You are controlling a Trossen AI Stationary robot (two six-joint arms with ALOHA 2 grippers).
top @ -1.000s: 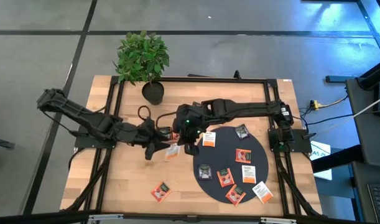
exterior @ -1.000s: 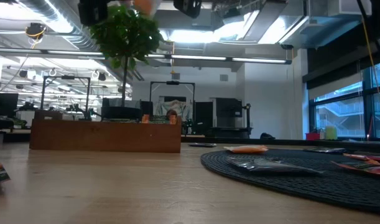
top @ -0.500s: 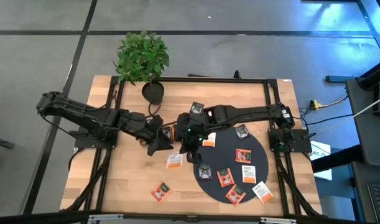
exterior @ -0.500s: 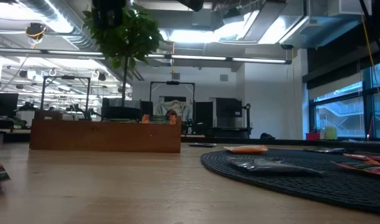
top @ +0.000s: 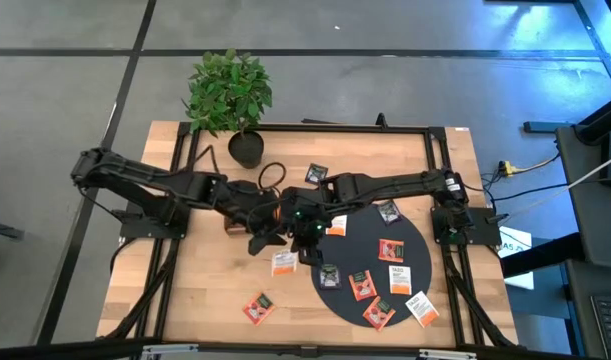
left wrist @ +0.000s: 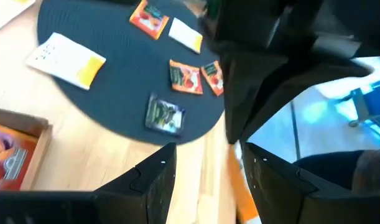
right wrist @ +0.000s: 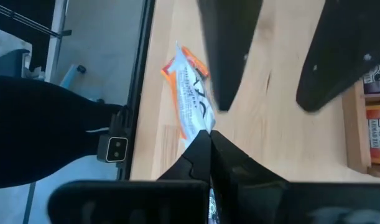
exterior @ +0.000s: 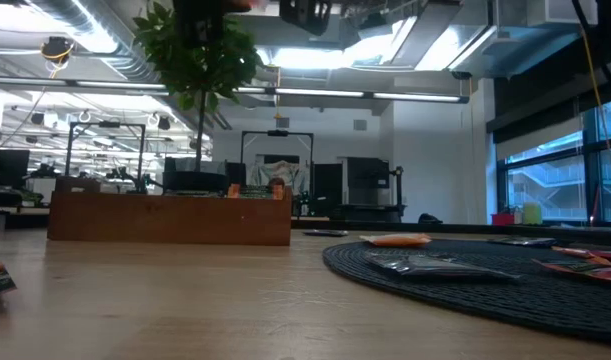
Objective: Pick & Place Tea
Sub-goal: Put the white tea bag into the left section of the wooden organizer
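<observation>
Shifted rightward since earlier: my left gripper (top: 270, 238), fingers wide, empty; my right gripper (top: 307, 240) pinched shut on white sachet (right wrist: 191, 102).

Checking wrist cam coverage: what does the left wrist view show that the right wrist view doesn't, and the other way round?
Left wrist only: the black mat with loose tea on it, among them a dark sachet and a red sachet.
Right wrist only: the broad side of the white-orange sachet in the right gripper, over the bare wooden table.
Both: the left gripper, open, and an edge of the wooden tray with sachets inside.
</observation>
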